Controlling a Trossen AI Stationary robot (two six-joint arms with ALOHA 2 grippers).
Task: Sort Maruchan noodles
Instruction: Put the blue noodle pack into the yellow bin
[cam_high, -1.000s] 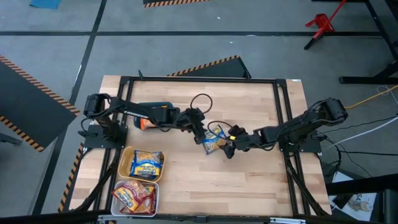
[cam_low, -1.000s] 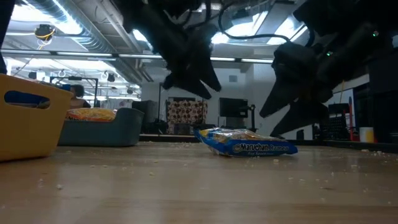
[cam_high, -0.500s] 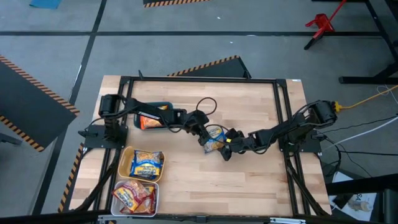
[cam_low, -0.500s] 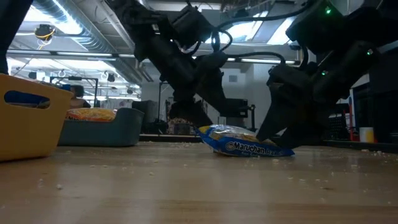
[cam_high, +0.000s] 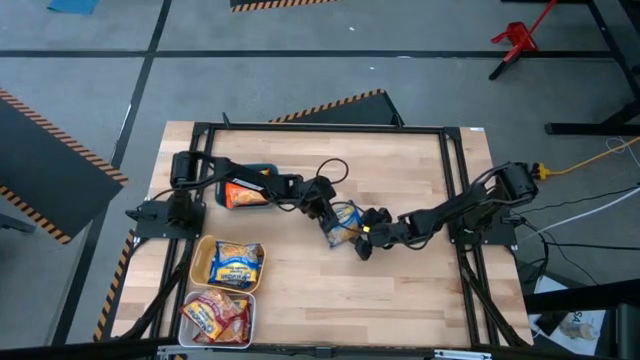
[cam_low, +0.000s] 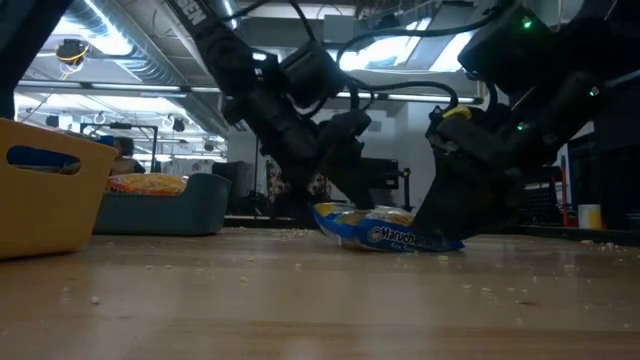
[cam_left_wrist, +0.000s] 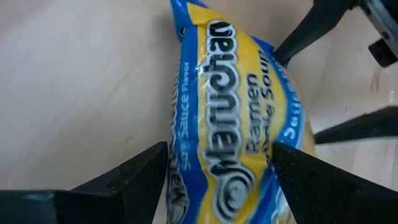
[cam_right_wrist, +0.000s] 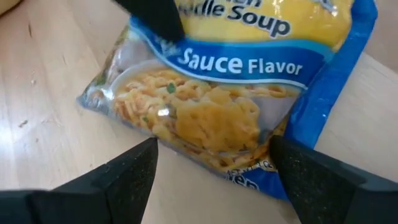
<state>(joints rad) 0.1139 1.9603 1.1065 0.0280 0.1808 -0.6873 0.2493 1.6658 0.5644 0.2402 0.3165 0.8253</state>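
One blue and yellow Maruchan packet (cam_high: 345, 222) lies flat on the wooden table, near its middle. My left gripper (cam_high: 330, 215) reaches it from the table's left, open. Its fingers stand at the packet's (cam_left_wrist: 236, 124) two long sides. My right gripper (cam_high: 362, 240) comes from the table's right, also open. Its fingers stand either side of the packet's noodle-picture end (cam_right_wrist: 211, 118). In the low view both grippers (cam_low: 340, 190) (cam_low: 440, 215) are down at the packet (cam_low: 390, 228). Other packets lie in the trays. My left gripper straddles the blue packet across its width, slanting down from the table's left. Its fingers (cam_left_wrist: 143, 174) lie level with the packet's long edges (cam_left_wrist: 177, 124), and I cannot tell whether they touch. My right gripper's fingers (cam_right_wrist: 134, 171) flank the packet's end (cam_right_wrist: 249, 171), slanting down from the right; I cannot tell whether they touch.
A teal tray (cam_high: 262, 170) with an orange packet (cam_high: 243, 194) sits under the left arm. A yellow tray (cam_high: 200, 262) holds a blue packet, and a white tray (cam_high: 250, 318) holds red ones, at the near left. The near right of the table is bare wood with crumbs.
My left gripper has moved down onto the blue packet. My right gripper has moved down to the packet's other end. The packet has stayed on the table and shifted slightly.
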